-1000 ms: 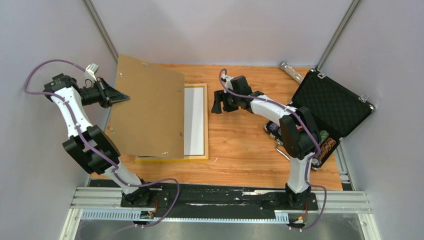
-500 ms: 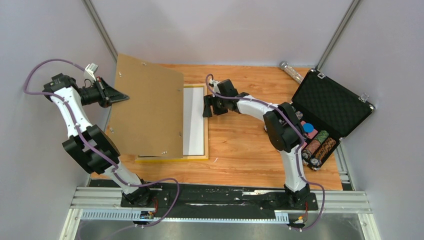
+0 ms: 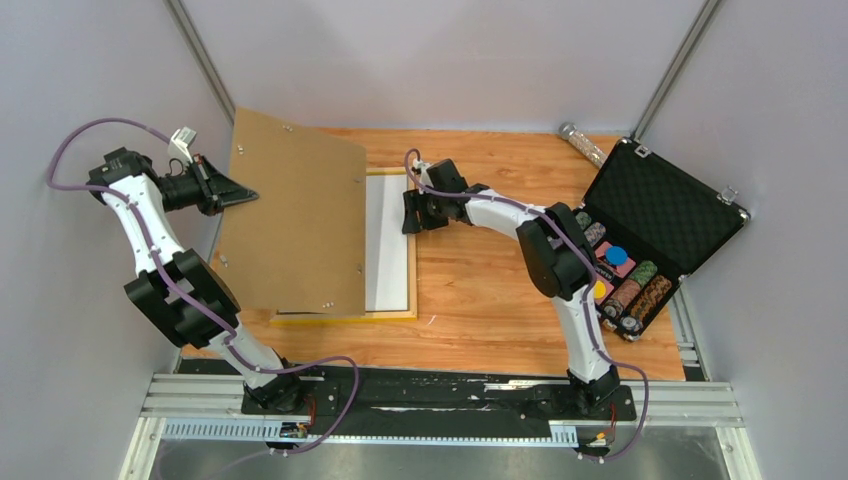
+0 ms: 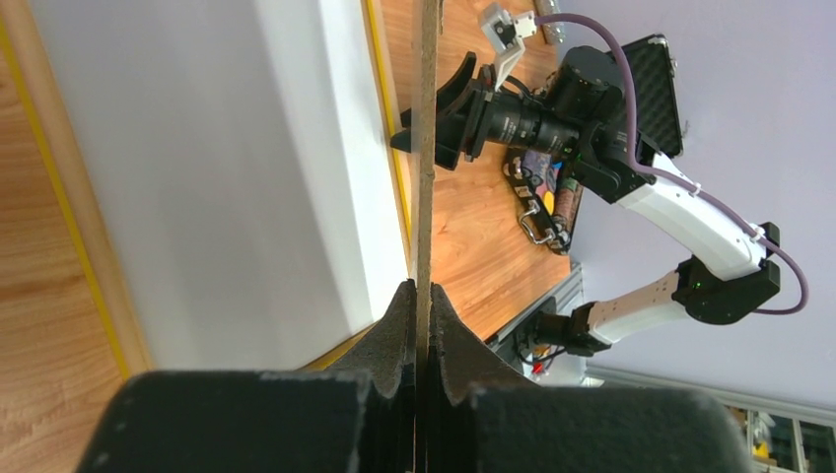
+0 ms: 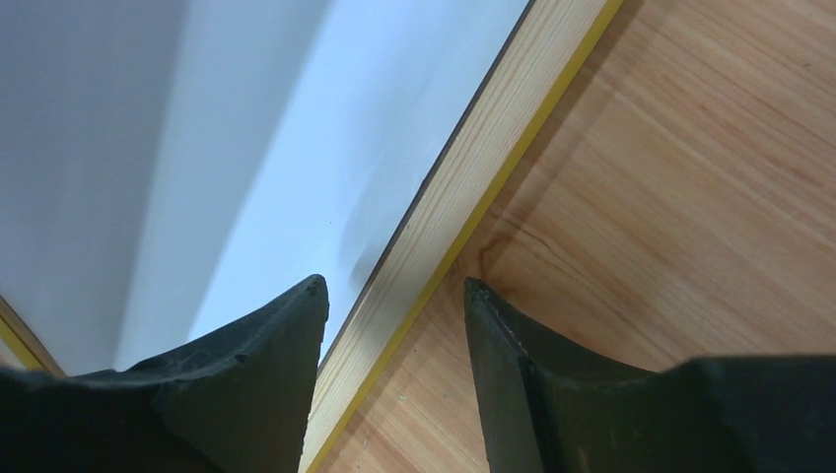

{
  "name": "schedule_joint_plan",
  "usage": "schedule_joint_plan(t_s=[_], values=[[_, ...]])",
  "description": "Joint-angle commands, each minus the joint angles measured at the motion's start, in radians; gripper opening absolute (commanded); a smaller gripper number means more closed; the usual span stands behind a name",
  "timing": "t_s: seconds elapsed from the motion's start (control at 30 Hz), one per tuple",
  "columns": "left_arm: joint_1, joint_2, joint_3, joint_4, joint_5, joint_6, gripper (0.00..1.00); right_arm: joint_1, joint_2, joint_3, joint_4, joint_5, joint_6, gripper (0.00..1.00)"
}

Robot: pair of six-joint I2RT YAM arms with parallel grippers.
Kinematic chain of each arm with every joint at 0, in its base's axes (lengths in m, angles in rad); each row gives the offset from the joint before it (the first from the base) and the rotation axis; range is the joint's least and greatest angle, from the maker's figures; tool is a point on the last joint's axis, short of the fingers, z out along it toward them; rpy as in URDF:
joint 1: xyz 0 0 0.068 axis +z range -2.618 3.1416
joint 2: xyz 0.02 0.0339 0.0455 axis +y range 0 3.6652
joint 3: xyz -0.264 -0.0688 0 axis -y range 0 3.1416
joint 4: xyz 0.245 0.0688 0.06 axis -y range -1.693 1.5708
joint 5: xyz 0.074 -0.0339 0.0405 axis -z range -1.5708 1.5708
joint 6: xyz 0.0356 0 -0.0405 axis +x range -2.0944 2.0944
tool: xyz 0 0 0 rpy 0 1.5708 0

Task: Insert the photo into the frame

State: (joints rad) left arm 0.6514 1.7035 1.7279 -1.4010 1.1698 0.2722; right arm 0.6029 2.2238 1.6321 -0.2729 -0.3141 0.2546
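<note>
Wood-grain table (image 3: pixel 500 290) sits between plain grey walls (image 3: pixel 450 60). Raised board (image 3: pixel 300 230) is pinched in the left gripper (image 3: pixel 248 195). The right gripper (image 5: pixel 394 288) stands spread over the frame (image 5: pixel 434 251).

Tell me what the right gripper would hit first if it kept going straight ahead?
Most likely the frame, its yellow side rail. In the wrist view the right gripper points down with its open fingers straddling that rail, one over the white sheet inside, one over the table. How high it hovers is unclear.

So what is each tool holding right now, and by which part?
Left tool clamps the brown backing board by its left edge. Right tool, open over the frame's rail, holds nothing.
</note>
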Motion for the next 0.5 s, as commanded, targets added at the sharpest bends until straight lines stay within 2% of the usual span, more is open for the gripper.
schedule_joint_plan(t_s=[0.0,0.47], values=[[0.016,-0.007,-0.009,0.019,0.076,-0.032,0.00,0.009,0.037,0.045,-0.024,0.026,0.027,0.54],[0.016,-0.005,-0.030,0.039,0.082,-0.040,0.00,0.010,0.093,0.071,-0.069,0.125,0.026,0.35]])
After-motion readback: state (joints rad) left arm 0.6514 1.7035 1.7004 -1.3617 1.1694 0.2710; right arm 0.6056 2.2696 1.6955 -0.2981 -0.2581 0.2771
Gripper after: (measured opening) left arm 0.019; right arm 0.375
